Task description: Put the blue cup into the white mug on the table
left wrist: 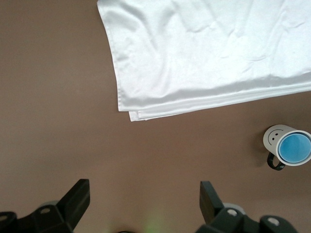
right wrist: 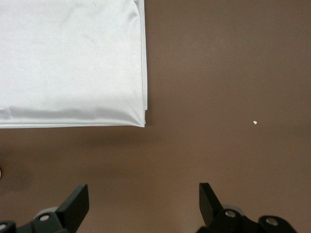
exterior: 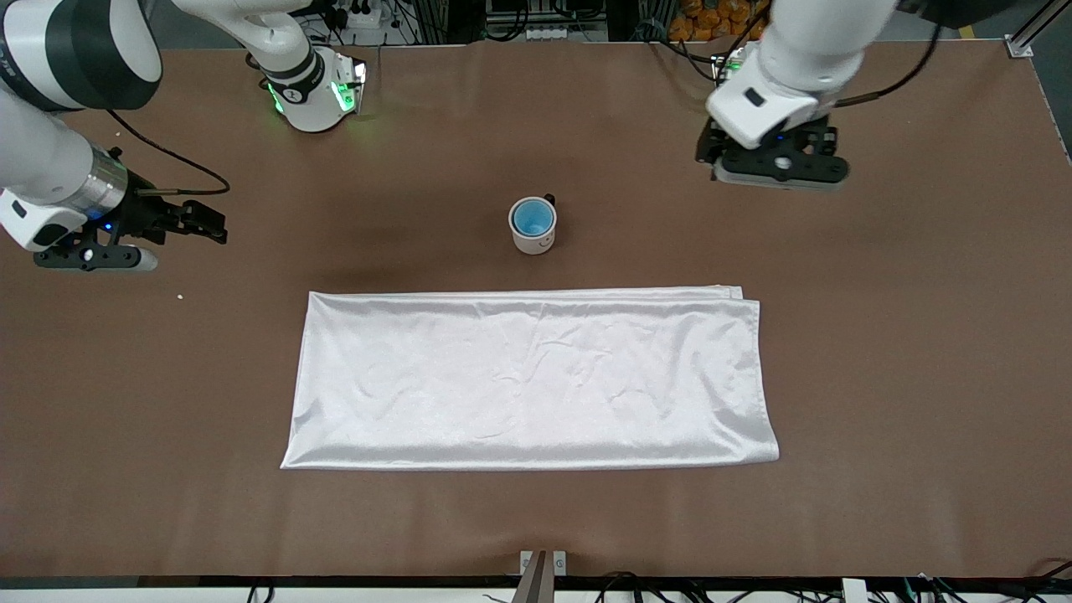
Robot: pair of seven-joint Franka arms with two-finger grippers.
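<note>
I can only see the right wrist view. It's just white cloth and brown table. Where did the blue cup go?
Observer: The blue cup is the white mug with the blue inside, upright on the table.
Operator: Is the mug on the cloth?
Observer: No, the white cloth lies nearer the front camera, apart from it.
Operator: Is a gripper holding it?
Observer: No. The left gripper is open, over bare table toward the left arm's end.
</note>
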